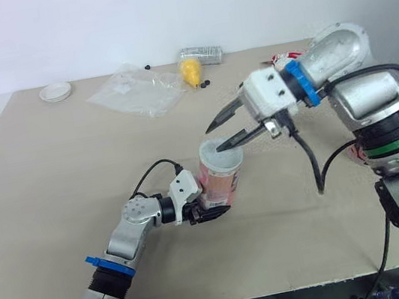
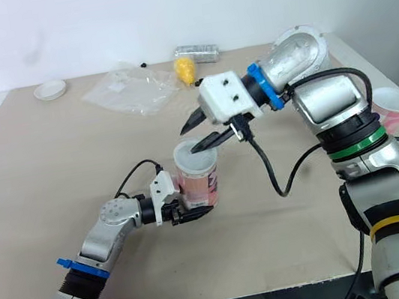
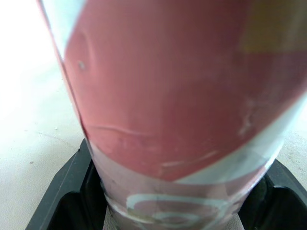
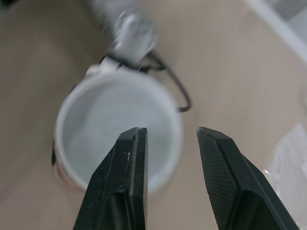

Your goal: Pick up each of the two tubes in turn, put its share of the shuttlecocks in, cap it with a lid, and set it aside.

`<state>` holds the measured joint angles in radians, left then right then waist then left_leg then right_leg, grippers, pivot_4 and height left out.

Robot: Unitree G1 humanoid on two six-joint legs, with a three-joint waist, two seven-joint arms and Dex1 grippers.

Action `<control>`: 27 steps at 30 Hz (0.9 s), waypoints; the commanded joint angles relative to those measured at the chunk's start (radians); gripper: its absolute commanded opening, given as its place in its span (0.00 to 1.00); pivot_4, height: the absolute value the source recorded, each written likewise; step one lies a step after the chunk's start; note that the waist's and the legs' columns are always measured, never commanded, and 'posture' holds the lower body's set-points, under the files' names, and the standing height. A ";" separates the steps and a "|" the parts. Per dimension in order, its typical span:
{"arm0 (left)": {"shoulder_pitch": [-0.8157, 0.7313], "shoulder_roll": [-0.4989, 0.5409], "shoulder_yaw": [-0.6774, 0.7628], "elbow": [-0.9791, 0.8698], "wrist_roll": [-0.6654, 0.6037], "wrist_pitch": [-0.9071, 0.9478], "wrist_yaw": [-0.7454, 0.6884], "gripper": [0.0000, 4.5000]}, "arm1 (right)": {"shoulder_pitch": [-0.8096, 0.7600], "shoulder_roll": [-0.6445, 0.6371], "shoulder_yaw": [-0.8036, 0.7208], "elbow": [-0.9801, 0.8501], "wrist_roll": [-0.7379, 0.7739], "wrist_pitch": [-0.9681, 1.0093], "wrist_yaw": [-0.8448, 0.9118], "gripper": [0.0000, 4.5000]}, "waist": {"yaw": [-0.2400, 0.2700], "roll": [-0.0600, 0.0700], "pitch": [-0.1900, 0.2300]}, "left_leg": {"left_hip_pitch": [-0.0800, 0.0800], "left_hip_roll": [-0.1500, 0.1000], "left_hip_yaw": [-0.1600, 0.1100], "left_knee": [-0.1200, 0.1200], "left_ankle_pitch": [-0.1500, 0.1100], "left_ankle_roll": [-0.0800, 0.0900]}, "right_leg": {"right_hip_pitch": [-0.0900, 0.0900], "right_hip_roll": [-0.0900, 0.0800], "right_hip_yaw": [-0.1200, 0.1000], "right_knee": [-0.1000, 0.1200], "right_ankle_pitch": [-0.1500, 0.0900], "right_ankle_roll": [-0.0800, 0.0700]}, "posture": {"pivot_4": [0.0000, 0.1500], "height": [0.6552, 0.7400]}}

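A pink-red tube (image 1: 222, 180) stands upright near the middle of the table (image 1: 58, 217). My left gripper (image 1: 211, 212) is shut on its lower part, and its black fingers (image 3: 62, 196) hug both sides of the tube (image 3: 182, 96). A translucent white lid (image 1: 221, 157) covers the tube's top. My right gripper (image 1: 216, 137) hovers open just above the lid's edge with nothing between its fingers (image 4: 122, 182); the white top (image 4: 110, 129) lies below them. A second pink tube (image 2: 394, 105) shows at the table's right edge, partly hidden behind my right arm.
At the back of the table lie a crumpled clear plastic bag (image 1: 137, 89), a yellow object (image 1: 189, 71), a clear packet (image 1: 200, 54) and a small white round lid (image 1: 55, 91). Cables hang from both wrists near the tube.
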<state>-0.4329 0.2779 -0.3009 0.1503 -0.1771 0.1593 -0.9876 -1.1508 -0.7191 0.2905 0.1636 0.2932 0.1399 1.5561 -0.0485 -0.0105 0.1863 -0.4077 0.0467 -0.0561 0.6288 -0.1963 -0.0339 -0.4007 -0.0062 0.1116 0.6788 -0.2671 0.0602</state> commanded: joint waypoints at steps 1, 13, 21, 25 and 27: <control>0.024 0.011 -0.009 0.030 0.013 0.031 0.005 0.65 | -0.047 -0.004 -0.119 -0.026 0.098 0.173 -0.058 0.41 | 0.000 0.000 0.000 | 0.000 0.000 0.000 0.000 0.000 0.000 | 0.000 0.000 0.000 0.000 0.000 0.000 | 1.00 1.00; 0.016 0.006 -0.013 0.040 0.016 0.026 0.002 0.65 | 0.137 0.017 -0.101 -0.229 0.152 0.448 -0.186 0.00 | 0.000 0.000 0.000 | 0.000 0.000 0.000 0.000 0.000 0.000 | -0.001 0.000 0.000 0.000 0.000 0.001 | 1.00 1.00; 0.024 0.007 -0.012 0.031 0.017 0.028 0.009 0.65 | 0.185 0.002 0.027 -0.260 0.049 0.379 -0.134 0.00 | -0.001 0.000 0.000 | -0.001 0.000 0.000 -0.001 0.000 0.000 | -0.001 0.000 0.000 0.000 0.000 0.001 | 1.00 1.00; 0.026 0.009 -0.009 0.031 0.018 0.028 0.012 0.65 | 0.181 -0.003 0.075 -0.248 -0.015 0.341 -0.118 0.00 | -0.001 0.000 -0.001 | 0.000 0.000 0.000 -0.001 0.000 0.000 | -0.001 0.000 0.000 0.000 0.000 0.001 | 1.00 1.00; 0.026 0.008 -0.008 0.030 0.017 0.030 0.014 0.65 | 0.175 -0.010 0.094 -0.243 -0.042 0.321 -0.101 0.00 | -0.001 0.000 -0.001 | 0.000 0.000 0.000 -0.001 0.000 0.000 | -0.001 0.000 0.000 0.000 0.000 0.001 | 1.00 1.00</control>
<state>-0.4300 0.2812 -0.2982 0.1498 -0.1752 0.1609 -0.9841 -0.9818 -0.7156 0.3316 -0.0733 0.2958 0.4705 1.4247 -0.0494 -0.0109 0.1856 -0.4073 0.0467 -0.0561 0.6278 -0.1962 -0.0341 -0.4014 -0.0058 0.1114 0.6784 -0.2672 0.0609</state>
